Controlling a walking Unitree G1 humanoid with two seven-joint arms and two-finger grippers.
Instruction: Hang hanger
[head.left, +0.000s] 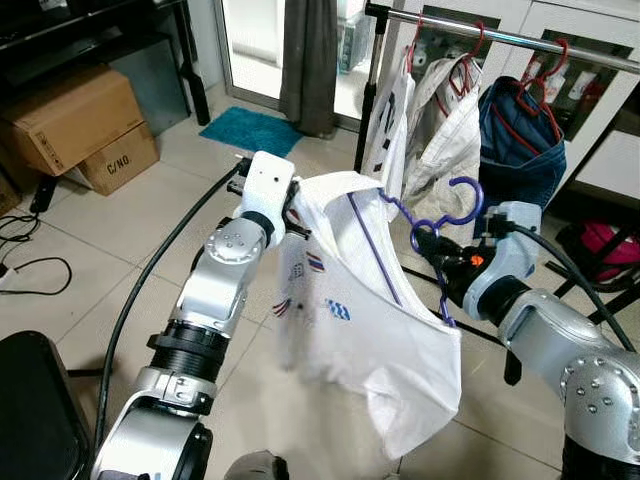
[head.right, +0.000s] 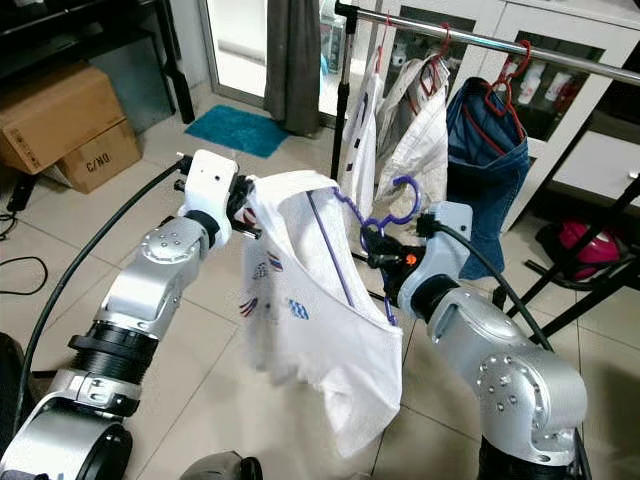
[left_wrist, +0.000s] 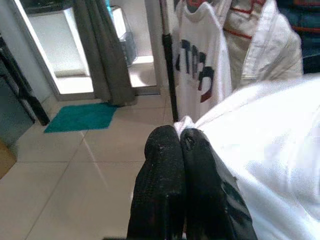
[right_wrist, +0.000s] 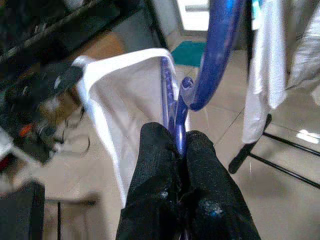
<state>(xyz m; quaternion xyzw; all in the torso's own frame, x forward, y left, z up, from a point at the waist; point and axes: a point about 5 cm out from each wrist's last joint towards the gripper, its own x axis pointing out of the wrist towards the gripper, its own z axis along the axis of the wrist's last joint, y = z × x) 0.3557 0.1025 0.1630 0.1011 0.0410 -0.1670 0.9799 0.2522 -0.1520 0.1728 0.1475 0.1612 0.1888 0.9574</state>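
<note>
While right hand (right_wrist: 180, 150) pinches purple hanger (head.left: 440, 222) | left hand (left_wrist: 181, 145) seemingly clamps white shirt (head.left: 370, 320)

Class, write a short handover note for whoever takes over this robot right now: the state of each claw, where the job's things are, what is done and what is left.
Left claw: shut on the edge of the white garment, holding it up.
Right claw: shut on the purple hanger just below its hook.
The garment drapes on the hanger between the two arms, in front of the clothes rail, which carries other clothes on red hangers.
Done: garment on hanger, lifted.
Left: hook the hanger over the rail, then release both claws.
</note>
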